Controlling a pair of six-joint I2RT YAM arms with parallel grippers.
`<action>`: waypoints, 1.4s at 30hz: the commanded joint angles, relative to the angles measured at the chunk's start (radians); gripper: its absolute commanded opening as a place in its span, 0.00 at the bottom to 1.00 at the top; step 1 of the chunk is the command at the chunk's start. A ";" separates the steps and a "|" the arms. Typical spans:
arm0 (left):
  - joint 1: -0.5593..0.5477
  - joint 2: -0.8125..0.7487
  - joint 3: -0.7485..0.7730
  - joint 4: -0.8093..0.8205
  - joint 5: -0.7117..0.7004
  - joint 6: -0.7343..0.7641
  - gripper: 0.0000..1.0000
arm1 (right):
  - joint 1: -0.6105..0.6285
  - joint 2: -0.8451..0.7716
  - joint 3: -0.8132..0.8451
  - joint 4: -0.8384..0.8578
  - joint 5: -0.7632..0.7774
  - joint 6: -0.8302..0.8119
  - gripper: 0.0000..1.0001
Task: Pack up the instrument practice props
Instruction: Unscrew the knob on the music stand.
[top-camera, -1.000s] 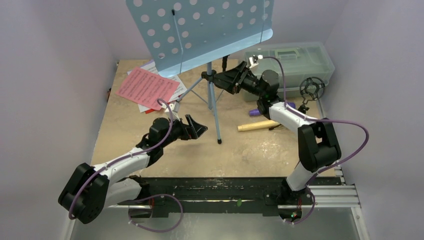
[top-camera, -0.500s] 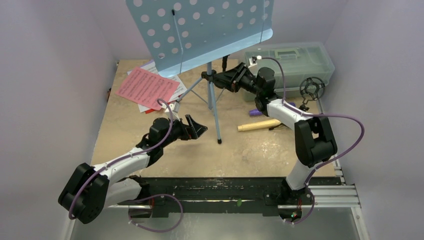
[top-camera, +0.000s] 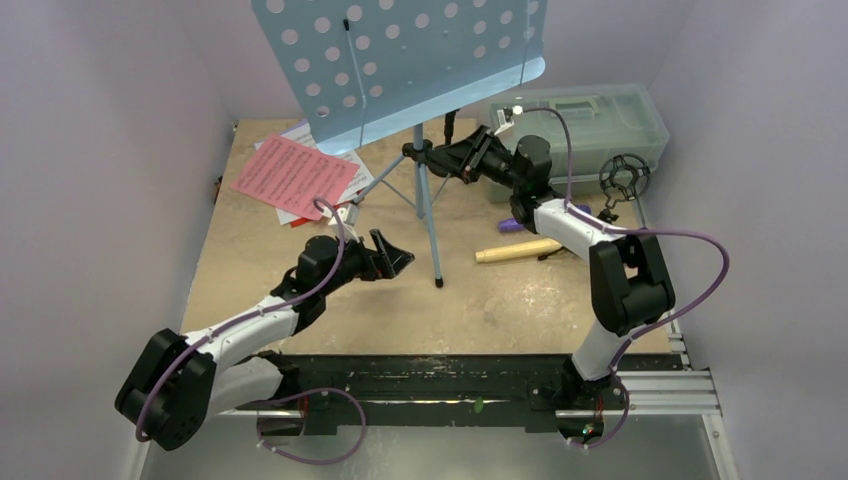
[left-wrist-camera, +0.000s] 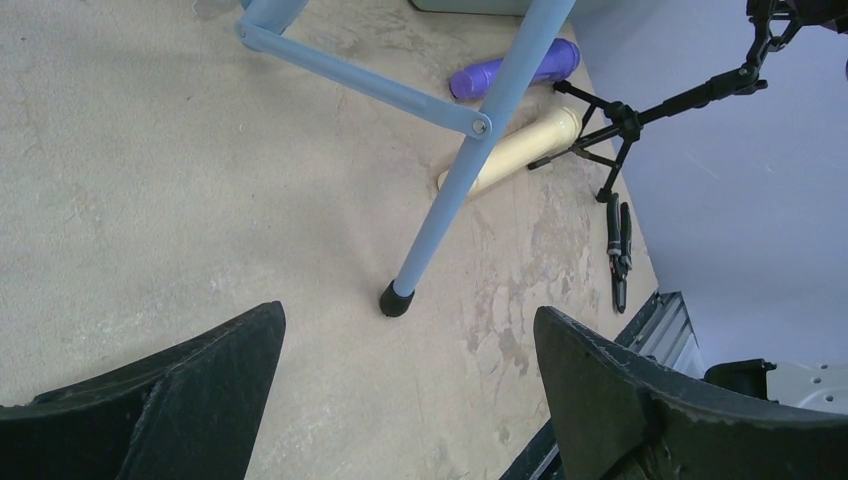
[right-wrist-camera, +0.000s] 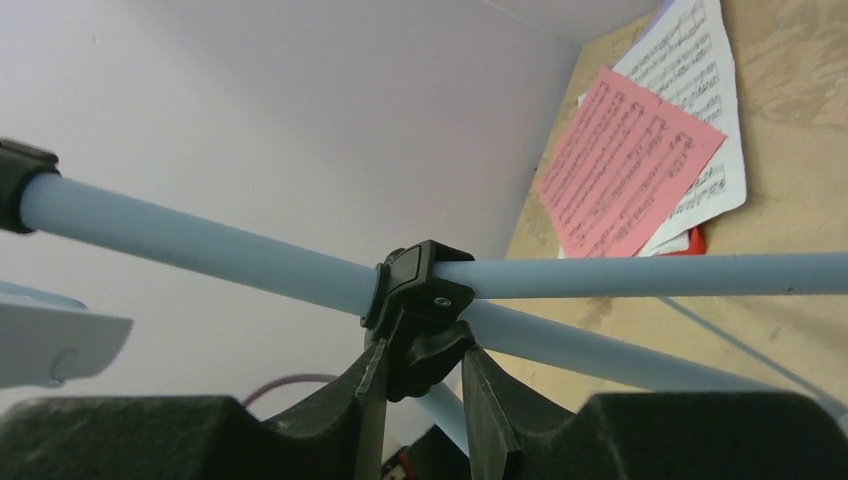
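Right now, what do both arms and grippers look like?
The left arm and right arm match: white links between bulky black joint housings, each trailed by a loose purple cable. The left gripper and right gripper are all black, with broad, matte, tapering fingers.

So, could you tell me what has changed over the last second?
The right gripper closed on the black clamp on the music rest and now pinches it. The left gripper stayed open and still; nothing else moved.
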 joint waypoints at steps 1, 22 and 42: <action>-0.003 -0.031 0.034 0.016 -0.007 0.021 0.95 | 0.000 -0.060 0.014 0.116 -0.063 -0.297 0.00; -0.004 -0.078 0.028 -0.013 -0.013 0.024 0.95 | 0.000 -0.039 0.107 -0.115 -0.313 -1.347 0.00; -0.003 -0.104 0.024 -0.028 -0.018 0.029 0.95 | -0.002 -0.226 -0.042 -0.146 -0.117 -1.092 0.60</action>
